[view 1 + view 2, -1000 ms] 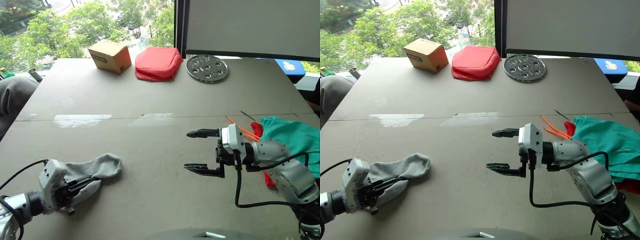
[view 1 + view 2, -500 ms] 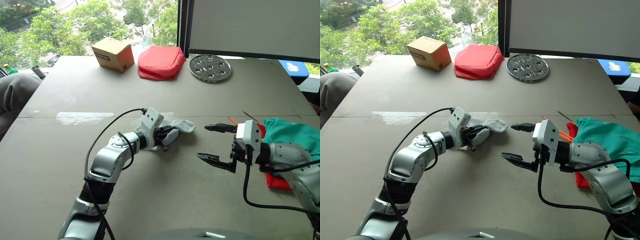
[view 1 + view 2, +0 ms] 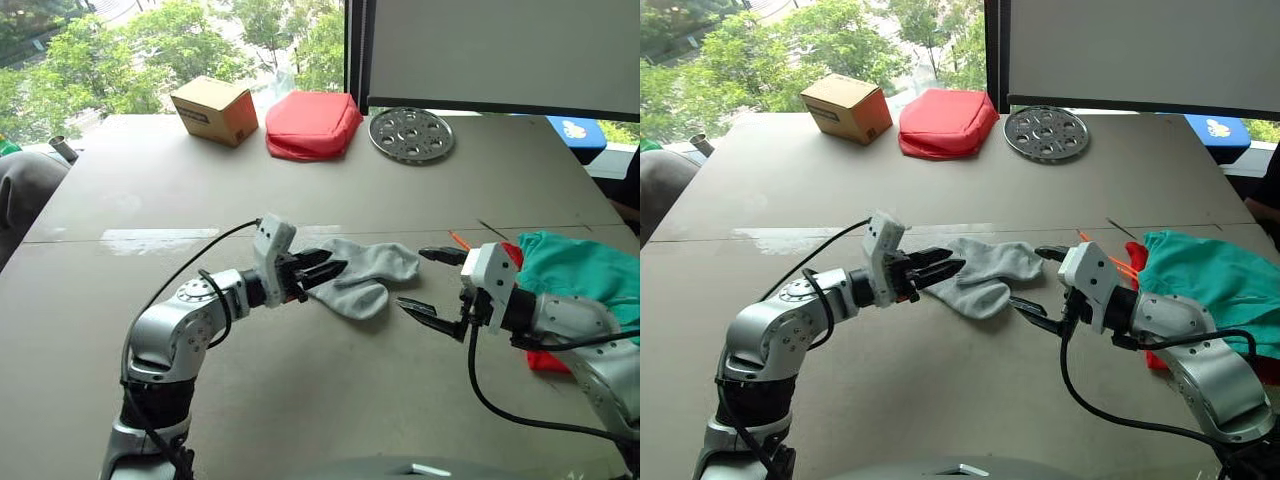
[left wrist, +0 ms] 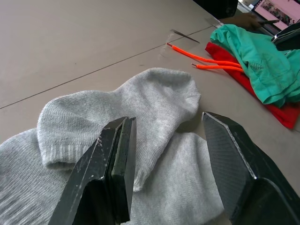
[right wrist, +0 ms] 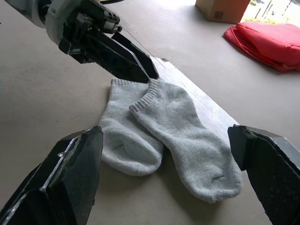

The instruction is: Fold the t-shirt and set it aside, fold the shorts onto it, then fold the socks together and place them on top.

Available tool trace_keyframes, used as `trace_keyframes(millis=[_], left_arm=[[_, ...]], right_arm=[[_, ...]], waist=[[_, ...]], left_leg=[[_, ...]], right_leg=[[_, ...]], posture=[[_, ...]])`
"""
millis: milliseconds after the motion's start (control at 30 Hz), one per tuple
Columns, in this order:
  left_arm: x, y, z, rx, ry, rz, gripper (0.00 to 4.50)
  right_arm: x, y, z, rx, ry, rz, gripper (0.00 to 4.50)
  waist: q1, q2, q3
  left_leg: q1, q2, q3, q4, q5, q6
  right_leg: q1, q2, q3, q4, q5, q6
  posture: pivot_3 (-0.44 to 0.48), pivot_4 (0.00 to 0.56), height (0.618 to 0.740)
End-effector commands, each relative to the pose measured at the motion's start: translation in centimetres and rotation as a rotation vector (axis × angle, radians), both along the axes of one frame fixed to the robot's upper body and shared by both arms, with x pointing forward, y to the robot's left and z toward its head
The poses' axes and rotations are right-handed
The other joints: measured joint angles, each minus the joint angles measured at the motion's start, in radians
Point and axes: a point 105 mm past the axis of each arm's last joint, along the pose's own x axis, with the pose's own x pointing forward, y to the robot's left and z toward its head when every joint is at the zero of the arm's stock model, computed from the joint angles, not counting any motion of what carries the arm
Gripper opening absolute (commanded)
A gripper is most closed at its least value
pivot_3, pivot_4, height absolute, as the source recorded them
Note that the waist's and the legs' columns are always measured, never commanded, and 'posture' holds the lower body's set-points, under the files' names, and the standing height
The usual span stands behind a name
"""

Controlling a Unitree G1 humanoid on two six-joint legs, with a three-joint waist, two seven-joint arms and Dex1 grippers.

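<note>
Grey tabletop (image 3: 330,400): two socks (image 3: 365,275), overlapping.

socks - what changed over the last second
The left gripper carried the socks from the near left of the table to its middle, then opened and let go. The right gripper stayed open beside them. The shorts and t-shirt stayed put.

Left gripper (image 3: 335,270) extended forward, fingers parted. Right gripper (image 3: 432,284) faces it from the right, fingers spread wide.
</note>
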Motion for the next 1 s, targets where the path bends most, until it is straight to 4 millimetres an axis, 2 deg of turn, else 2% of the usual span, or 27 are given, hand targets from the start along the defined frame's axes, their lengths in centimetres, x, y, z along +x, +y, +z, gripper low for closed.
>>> trace_keyframes(millis=[33, 133, 200, 300, 533, 833, 900, 967, 1000], left_arm=[[1.1, 2.3, 0.6, -0.071, 0.055, 0.12, 2.61], [1.6, 2.1, 0.3, -0.124, 0.112, 0.133, 2.61], [2.0, 1.7, 0.2, -0.163, 0.146, 0.145, 2.61], [2.5, 0.9, -1.0, -0.115, 0.191, 0.161, 2.61], [4.4, 0.8, -2.1, -0.021, 0.178, 0.221, 2.61], [4.6, -0.9, -3.0, 0.064, 0.143, 0.167, 2.61], [4.9, -1.1, -3.2, 0.067, 0.14, 0.173, 2.07], [5.0, -1.3, -3.3, 0.08, 0.128, 0.171, 1.22], [4.9, -1.4, -3.3, 0.071, 0.128, 0.161, 0.62]], right_arm=[[2.0, 0.0, 0.1, -0.044, -0.08, -0.055, 4.5], [4.1, -0.5, -1.0, -0.112, -0.085, -0.119, 4.5], [4.7, -0.6, -1.5, -0.151, -0.094, -0.132, 4.5], [5.4, -1.0, -2.2, -0.162, -0.055, -0.178, 4.5], [5.9, -0.9, -2.4, 0.007, 0.147, -0.315, 4.5], [8.0, -1.7, -3.6, 0.119, 0.341, -0.516, 4.5], [8.4, -1.6, -3.9, 0.127, 0.367, -0.528, 3.97], [8.5, -1.3, -4.2, 0.119, 0.381, -0.516, 3.1], [8.4, -1.1, -4.3, 0.115, 0.387, -0.503, 2.47]], waist=[[0.001, 0.0, 0.001], [0.001, -0.002, 0.001], [0.003, -0.002, 0.001], [0.0, -0.002, 0.001], [-0.002, -0.002, 0.001], [-0.002, -0.002, 0.001], [-0.002, -0.001, 0.002], [-0.002, -0.001, 0.002], [-0.002, -0.001, 0.002]], left_leg=[[0.0, -0.001, 0.0, 0.0, 0.0, 0.0], [0.0, -0.003, -0.001, 0.0, 0.0, 0.0], [-0.001, -0.004, -0.001, 0.0, 0.0, 0.0], [-0.001, -0.004, 0.0, 0.0, 0.001, -0.001], [0.0, -0.004, 0.001, 0.0, 0.001, -0.001], [-0.001, -0.004, 0.001, 0.0, 0.001, -0.001], [0.0, -0.004, 0.001, 0.0, 0.001, -0.001], [-0.001, -0.004, 0.002, 0.0, 0.001, -0.001], [-0.001, -0.004, 0.002, 0.0, 0.001, -0.001]], right_leg=[[0.0, 0.0, 0.0, 0.0, 0.0, 0.0], [0.001, 0.0, 0.0, 0.0, 0.0, 0.0], [0.001, 0.0, 0.0, 0.001, 0.001, -0.002], [0.001, 0.001, 0.0, 0.001, 0.003, -0.004], [0.001, 0.002, 0.002, 0.001, 0.003, -0.004], [0.001, 0.002, 0.002, 0.001, 0.003, -0.005], [0.001, 0.002, 0.002, 0.001, 0.003, -0.005], [0.001, 0.002, 0.002, 0.002, 0.003, -0.005], [0.001, 0.002, 0.002, 0.002, 0.003, -0.005]], posture=[[0.0, 0.15, 0.739], [0.0, 0.15, 0.739], [0.0, 0.15, 0.739], [0.0, 0.15, 0.739], [0.0, 0.15, 0.739], [0.0, 0.15, 0.739], [0.0, 0.15, 0.739], [0.0, 0.15, 0.739], [0.0, 0.15, 0.739]])
